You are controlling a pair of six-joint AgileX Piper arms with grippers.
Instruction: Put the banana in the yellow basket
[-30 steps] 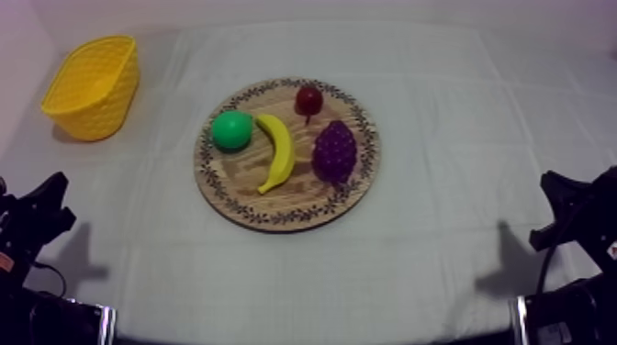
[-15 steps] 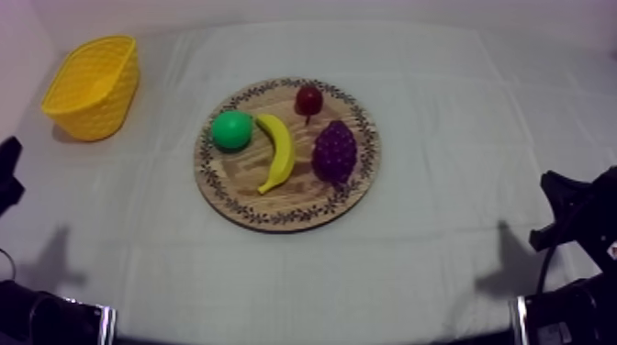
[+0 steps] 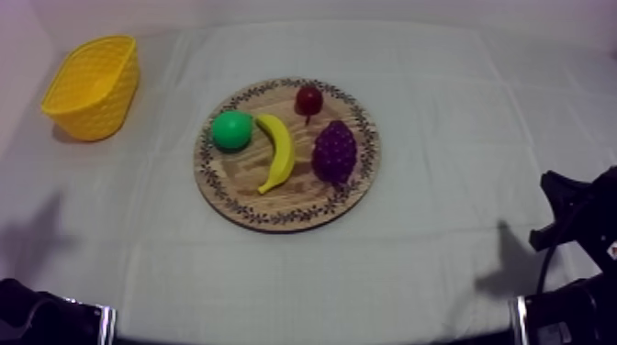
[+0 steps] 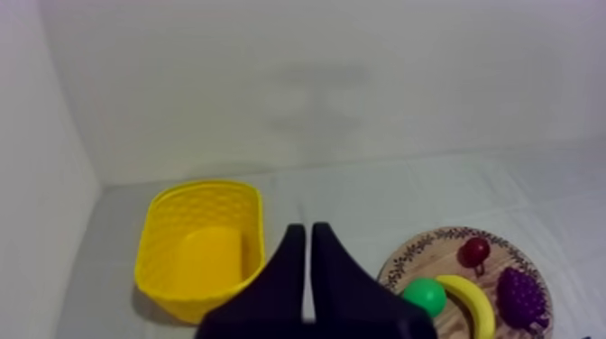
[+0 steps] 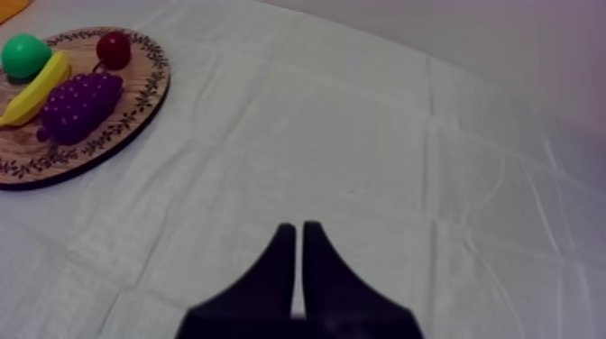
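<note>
The banana (image 3: 277,151) lies on the board (image 3: 241,183) mid-surface, between a green fruit (image 3: 231,129) and the grapes (image 3: 335,151). The basket (image 3: 92,87) sits at the far left corner. The left hand (image 4: 307,230) and right hand (image 5: 298,227) are clenched on nothing.

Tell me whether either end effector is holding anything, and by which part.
Nothing is held. The left end effector and right end effector are both shut on nothing, and the banana lies on the wooden board.

The green fruit (image 3: 231,130) and bunch of grapes (image 3: 335,152) flank the banana (image 3: 277,151) closely, and the small red fruit (image 3: 308,99) sits by its far tip. Its near tip faces bare wooden board (image 3: 275,213). Bare table (image 3: 441,138) runs from there to the yellow basket (image 3: 101,115) in the far left corner.
</note>
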